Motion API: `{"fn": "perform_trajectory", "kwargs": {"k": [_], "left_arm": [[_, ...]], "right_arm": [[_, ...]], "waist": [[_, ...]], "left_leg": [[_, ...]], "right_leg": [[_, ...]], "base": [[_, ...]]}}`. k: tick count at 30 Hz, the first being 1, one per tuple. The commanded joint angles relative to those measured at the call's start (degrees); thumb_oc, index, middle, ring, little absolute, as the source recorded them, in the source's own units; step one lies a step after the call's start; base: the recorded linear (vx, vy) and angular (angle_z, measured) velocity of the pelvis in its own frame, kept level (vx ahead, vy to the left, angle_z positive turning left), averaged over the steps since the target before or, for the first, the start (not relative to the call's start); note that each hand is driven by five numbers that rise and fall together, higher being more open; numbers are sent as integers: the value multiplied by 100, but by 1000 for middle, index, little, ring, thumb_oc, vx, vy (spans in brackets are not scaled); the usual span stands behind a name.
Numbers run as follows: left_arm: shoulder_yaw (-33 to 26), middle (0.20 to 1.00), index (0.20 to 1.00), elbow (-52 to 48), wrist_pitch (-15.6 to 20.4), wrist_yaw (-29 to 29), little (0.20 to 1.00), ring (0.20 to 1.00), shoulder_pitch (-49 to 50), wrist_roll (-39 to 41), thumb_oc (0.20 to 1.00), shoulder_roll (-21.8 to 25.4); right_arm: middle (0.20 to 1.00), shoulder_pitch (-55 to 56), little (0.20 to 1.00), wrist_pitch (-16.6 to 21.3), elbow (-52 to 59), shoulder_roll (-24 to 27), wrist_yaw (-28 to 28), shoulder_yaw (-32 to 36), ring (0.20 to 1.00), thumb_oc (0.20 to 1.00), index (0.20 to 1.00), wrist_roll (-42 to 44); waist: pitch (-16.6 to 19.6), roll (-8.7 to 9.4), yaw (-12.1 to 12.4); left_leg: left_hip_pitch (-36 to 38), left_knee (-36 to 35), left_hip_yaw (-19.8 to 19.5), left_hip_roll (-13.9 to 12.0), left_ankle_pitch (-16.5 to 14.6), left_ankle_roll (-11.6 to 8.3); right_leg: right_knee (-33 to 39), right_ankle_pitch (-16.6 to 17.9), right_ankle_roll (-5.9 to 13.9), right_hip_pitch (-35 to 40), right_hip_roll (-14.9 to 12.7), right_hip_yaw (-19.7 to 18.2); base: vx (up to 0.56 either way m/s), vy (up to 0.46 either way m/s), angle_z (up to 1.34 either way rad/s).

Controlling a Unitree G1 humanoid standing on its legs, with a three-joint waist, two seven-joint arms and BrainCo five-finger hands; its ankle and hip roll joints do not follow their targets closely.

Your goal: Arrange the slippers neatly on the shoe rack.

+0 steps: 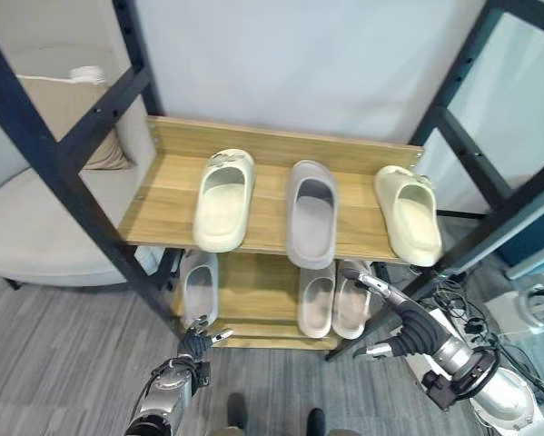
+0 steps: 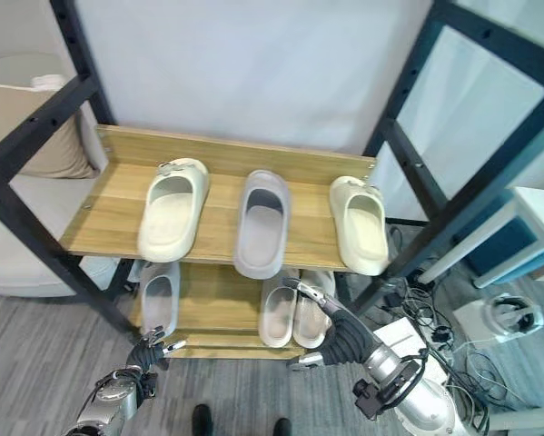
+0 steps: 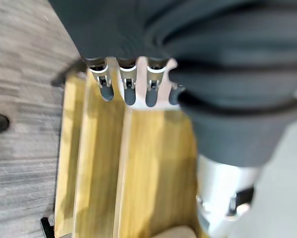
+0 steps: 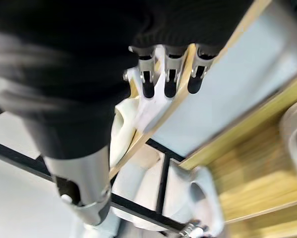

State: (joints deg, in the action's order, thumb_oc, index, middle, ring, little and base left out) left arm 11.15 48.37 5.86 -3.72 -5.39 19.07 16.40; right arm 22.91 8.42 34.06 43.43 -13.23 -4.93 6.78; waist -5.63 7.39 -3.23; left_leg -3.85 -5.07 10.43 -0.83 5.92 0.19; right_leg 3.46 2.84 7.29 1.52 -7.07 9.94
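Slippers on lower shelf [image 1: 351,304] lie heels-outward just above/ahead of right hand [image 1: 400,334] (fingers straight, spread, holding nothing); left hand [image 1: 195,344] farther off.

2 head eyes look down at the shoe rack [image 1: 172,195]; 2 wrist cameras face its wood closely.

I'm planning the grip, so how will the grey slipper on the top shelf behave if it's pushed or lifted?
The grey slipper looks like thick moulded foam, so probably light and stiff. Its flat sole on the wooden shelf should slide rather than roll. Its heel overhangs the front edge, so a forward push might tip it off.
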Motion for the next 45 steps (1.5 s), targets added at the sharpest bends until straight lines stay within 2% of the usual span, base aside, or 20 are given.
{"fn": "perform_trajectory", "kwargs": {"k": [1,2,3,5,6,10,11,12,16,18,19,21,27,29,34,36,41,42,43,45], "left_arm": [[23,1000,1000,116,261,218,1000,1000,-269,-89,1000,118],[42,1000,1000,126,287,251,1000,1000,-218,-54,1000,131],[65,1000,1000,94,298,290,1000,1000,-171,-11,1000,109],[147,1000,1000,-1,343,273,1000,1000,-73,91,1000,60],[173,1000,1000,-98,346,258,1000,1000,-36,154,1000,52],[290,1000,1000,-437,342,171,1000,1000,42,288,1000,0],[290,1000,1000,-437,342,171,1000,1000,42,288,1000,0],[383,1000,1000,-504,276,126,1000,1000,5,262,1000,-47],[480,1000,1000,-487,181,45,1000,1000,-10,217,1000,-67],[464,1000,1000,-487,180,44,1000,1000,-13,217,1000,-62],[529,1000,1000,-526,162,-16,1000,1000,-18,238,1000,-37],[525,1000,1000,-525,152,-76,1000,1000,-41,269,1000,-24],[560,1000,1000,-561,141,-163,1000,1000,-45,283,1000,3],[538,1000,1000,-619,134,-191,1000,1000,-42,266,1000,41],[446,1000,1000,-737,113,-302,1000,1000,-65,261,1000,93],[419,1000,1000,-794,77,-346,1000,1000,-67,297,1000,67],[408,1000,1000,-916,29,-368,1000,1000,-59,267,1000,29],[408,1000,1000,-909,22,-371,1000,1000,-65,261,1000,22],[425,1000,1000,-902,25,-381,1000,1000,-67,258,1000,16],[478,1000,1000,-924,23,-368,1000,1000,-65,242,1000,6]], "right_arm": [[1000,-368,1000,302,158,939,-484,1194,1000,1000,1000,1883],[1000,-273,1000,336,388,1351,-672,1644,1000,1000,1000,2455],[1000,-256,1000,346,465,1481,-649,1918,1000,1000,1000,2582],[1000,-652,1000,491,405,1443,-412,2226,1000,1000,1000,2832],[1000,-894,1000,534,273,1273,-231,2156,1000,1000,1000,2808],[1000,-2113,1000,664,-271,280,768,1577,1000,1000,1000,1506],[1000,-2113,1000,664,-271,280,768,1577,1000,1000,1000,1506],[1000,-2645,1000,555,-656,-210,1284,1096,1000,1000,1000,471],[1000,-3354,1000,220,-1540,-717,2018,331,1000,1000,1000,-865],[1000,-3395,1000,232,-1577,-722,2038,297,1000,1000,1000,-877],[1000,-3706,1000,65,-2026,-910,2274,-12,1000,1000,1000,-1119],[1000,-3860,1000,-3,-2255,-1066,2351,-202,1000,1000,1000,-1089],[1000,-4387,1000,-152,-2889,-1368,2629,-539,1000,1000,1000,-1261],[1000,-4580,1000,-307,-3128,-1351,2738,-597,1000,1000,1000,-1668],[1000,-4775,1000,-850,-3901,-1297,3172,-445,1000,1000,1000,-2497],[1000,-4823,1000,-1089,-4225,-1372,3267,-390,1000,1000,1000,-2577],[1000,-4805,1000,-1380,-4561,-1573,3295,-347,1000,1000,1000,-2673],[862,-4813,862,-1383,-4567,-1596,3319,-338,862,862,862,-2675],[200,-4811,200,-1359,-4650,-1645,3335,-359,200,200,200,-2569],[200,-4869,200,-1345,-4901,-1727,3339,-449,200,200,200,-2441]], "waist": [[51,-59,40],[99,-42,-36],[134,-49,-68],[200,-68,-126],[213,-85,-131],[231,-188,-24],[231,-188,-24],[214,-232,106],[159,-232,354],[149,-227,336],[114,-212,478],[76,-190,552],[11,-111,831],[-11,-78,936],[-85,-49,942],[-131,-64,938],[-253,-106,939],[-263,-110,939],[-272,-113,943],[-289,-128,972]], "left_leg": [[265,7,64,-236,-176,-477],[289,7,96,-258,-172,-490],[297,7,114,-264,-175,-496],[332,7,156,-280,-185,-493],[341,7,167,-284,-194,-486],[376,7,141,-267,-216,-446],[376,7,141,-267,-216,-446],[372,7,70,-239,-229,-421],[370,7,-60,-184,-240,-382],[374,7,-62,-182,-240,-381],[341,7,-113,-157,-236,-357],[318,7,-146,-136,-239,-339],[267,7,-202,-53,-286,-273],[236,7,-200,-21,-313,-238],[219,7,-145,-12,-341,-216],[204,7,-138,-14,-334,-216],[105,7,-150,-21,-304,-222],[90,7,-161,-20,-301,-221],[82,7,-165,-20,-295,-220],[67,7,-181,-19,-289,-221]], "right_leg": [[-506,-178,320,182,-53,-39],[-516,-163,312,178,-40,-86],[-514,-151,309,174,-34,-103],[-508,-133,305,160,-20,-161],[-504,-131,306,157,-19,-170],[-519,-164,303,190,-23,-141],[-519,-164,303,190,-23,-141],[-538,-191,293,199,-40,-85],[-499,-228,287,292,-74,35],[-497,-228,288,298,-76,38],[-484,-227,291,308,-91,83],[-478,-219,292,311,-105,102],[-407,-171,330,356,-165,166],[-405,-129,359,332,-198,170],[-411,-101,362,280,-218,105],[-400,-118,349,256,-211,105],[-386,-154,329,190,-203,146],[-388,-157,326,177,-200,147],[-392,-157,323,171,-201,149],[-396,-164,320,158,-198,163]], "base": [[-26,-30,-10],[-19,-16,-19],[-13,-12,-22],[-6,-4,-5],[-19,-1,-6],[4,17,-21],[-2,30,10],[5,31,14],[18,32,22],[8,18,30],[0,22,32],[6,24,14],[38,29,10],[41,53,3],[0,35,-2],[-27,12,-6],[-31,1,-7],[-24,0,-5],[0,0,0],[0,0,0]]}}
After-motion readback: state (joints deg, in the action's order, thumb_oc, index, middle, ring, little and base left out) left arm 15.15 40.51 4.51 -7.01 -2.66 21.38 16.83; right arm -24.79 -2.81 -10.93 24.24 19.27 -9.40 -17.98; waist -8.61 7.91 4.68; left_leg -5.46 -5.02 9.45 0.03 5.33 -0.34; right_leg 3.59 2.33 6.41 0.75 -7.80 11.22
